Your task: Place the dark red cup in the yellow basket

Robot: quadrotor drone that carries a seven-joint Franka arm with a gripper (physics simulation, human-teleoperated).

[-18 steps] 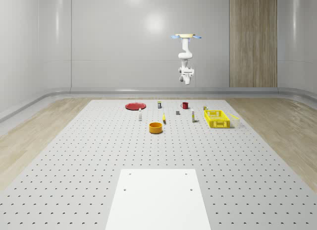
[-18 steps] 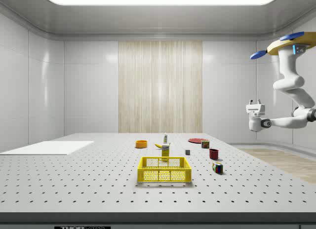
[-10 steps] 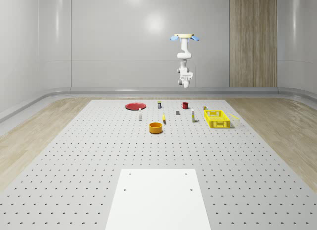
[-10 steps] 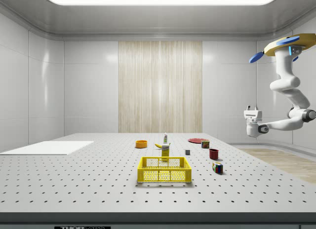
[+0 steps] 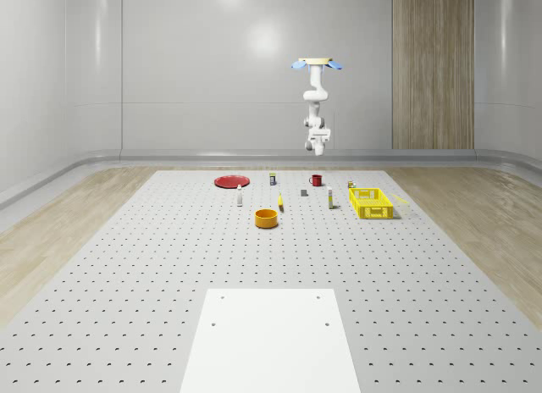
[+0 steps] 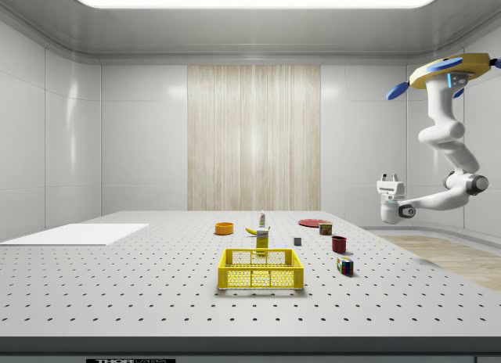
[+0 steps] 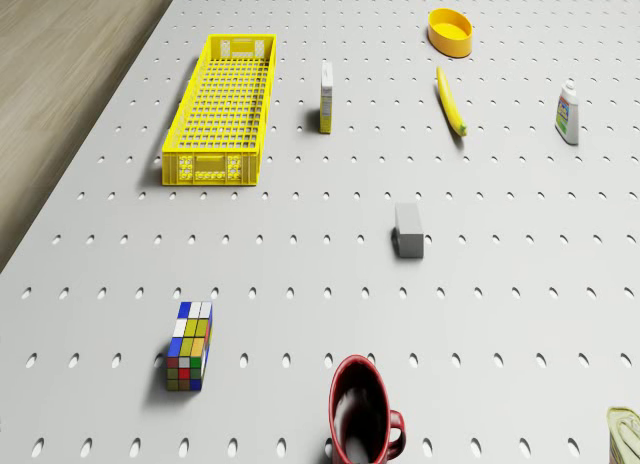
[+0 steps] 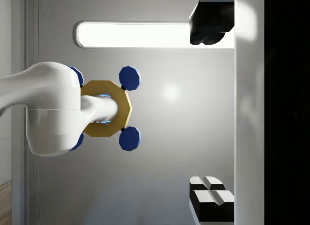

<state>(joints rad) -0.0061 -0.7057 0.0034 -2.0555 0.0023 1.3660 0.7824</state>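
High beyond dark red cup (image 6: pixel 339 243) | drone (image 6: pixel 442 70) nearer table | end effector (image 6: pixel 388 177) open, empty, upturned

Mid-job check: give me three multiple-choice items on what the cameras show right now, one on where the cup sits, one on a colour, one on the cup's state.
1. In the side view, the dark red cup stands
A. inside the basket
B. to the right of the basket
C. on the white sheet

2. The small bowl near the banana is
A. orange
B. blue
C. green

3. The cup is
A. held in the air
B. lying on its side
C. upright on the table

Answers:
1 B: the dark red cup stands on the table, right of the yellow basket.
2 A: the bowl by the banana is orange.
3 C: the cup's mouth faces up, while the gripper is well above the table under the hovering drone.
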